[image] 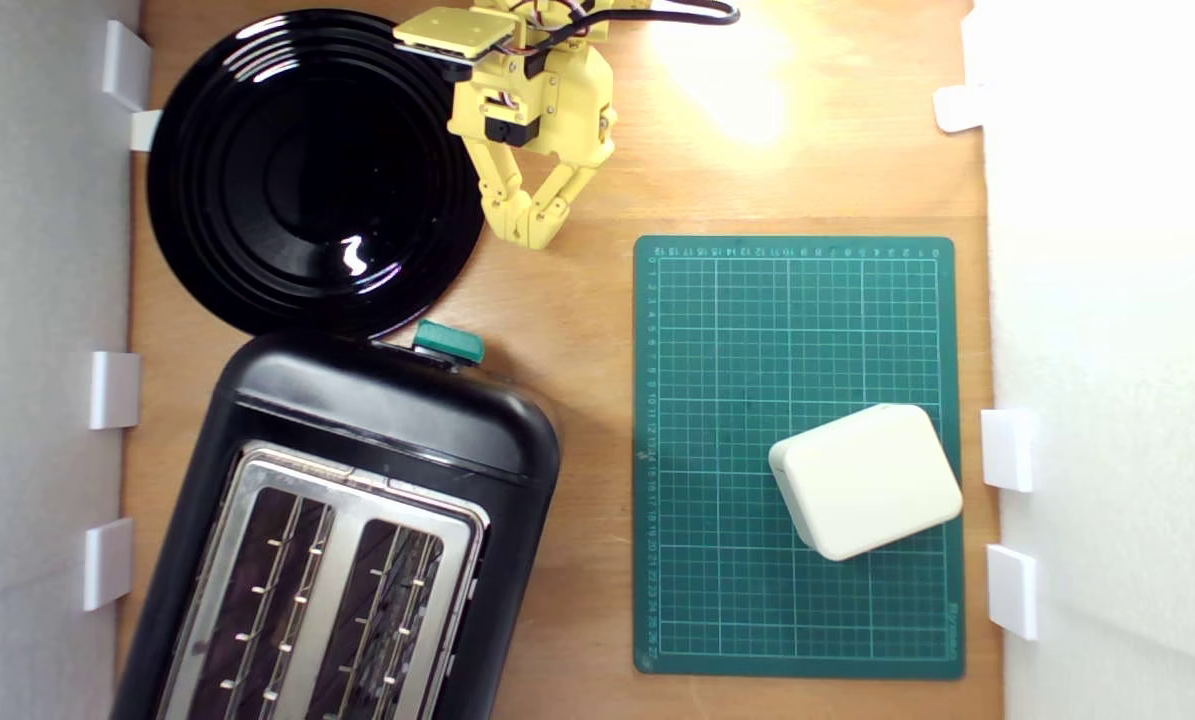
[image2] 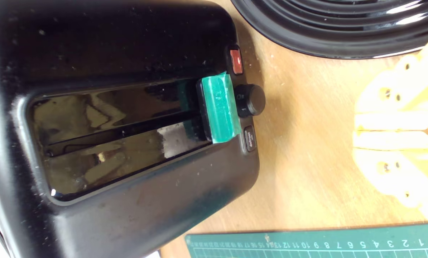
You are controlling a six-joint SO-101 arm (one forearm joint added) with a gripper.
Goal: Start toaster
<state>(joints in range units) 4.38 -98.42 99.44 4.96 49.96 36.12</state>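
While my gripper hangs above the bare wood beside the black plate, its two yellow fingers are pressed together at the tips and hold nothing; it touches no part of the toaster, which sits at the lower part of the exterior view's left, just below the plate, with its control end turned toward me.

On that end I can see the green lever; in the wrist view it sits at the end of its long slot that is nearest the round knob, the red button and a small dark button; I think that means it is already pushed down, but I cannot be sure from here.

Both bread slots look empty; I see no bread in them.

If the lever is down, my job is nearly done and I only need to stay clear; if not, I must come back and push it.

Away on the green mat lies a white box, well apart from all this.
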